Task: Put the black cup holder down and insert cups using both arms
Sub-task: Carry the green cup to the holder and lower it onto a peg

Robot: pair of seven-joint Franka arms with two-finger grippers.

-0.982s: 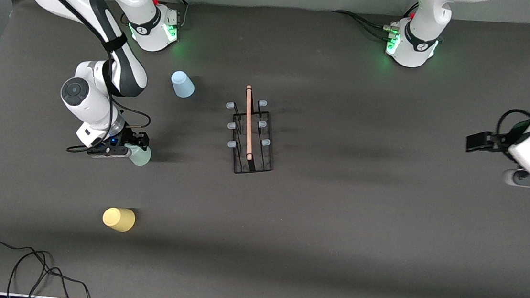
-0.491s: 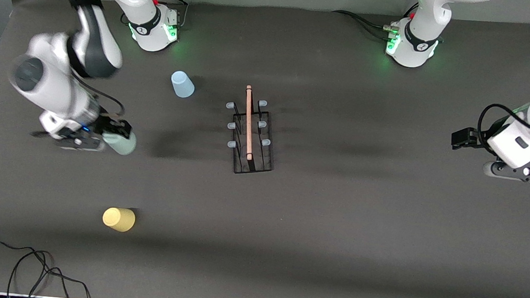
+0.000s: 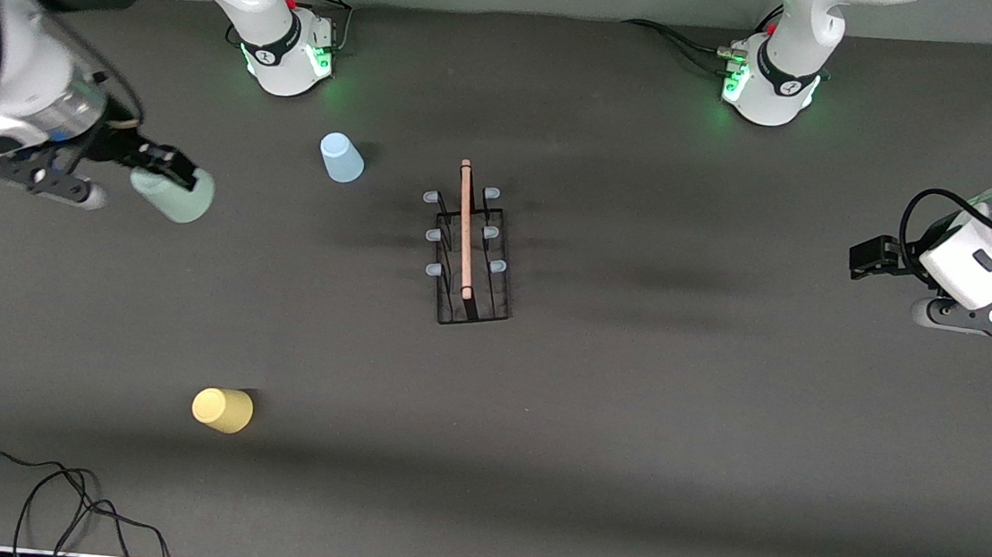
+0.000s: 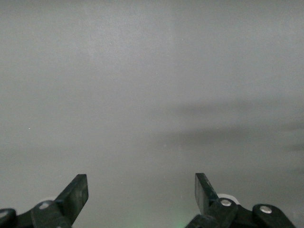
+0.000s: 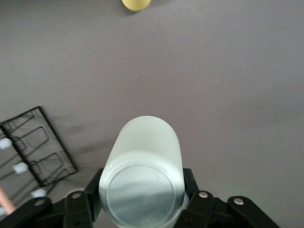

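Gripping the pale green cup [image 3: 173, 194] vertically in the air, the right gripper [image 3: 166, 166] hangs over the table [image 3: 671, 437] at about nine o'clock from the black cup holder [image 3: 471, 254], fingers clamped on its sides. A light blue cup [image 3: 340, 158] stands at the holder's ten o'clock, a yellow cup [image 3: 222, 410] at its eight. At three o'clock the left gripper [image 3: 864, 258] waits, jaws spread wide and empty.
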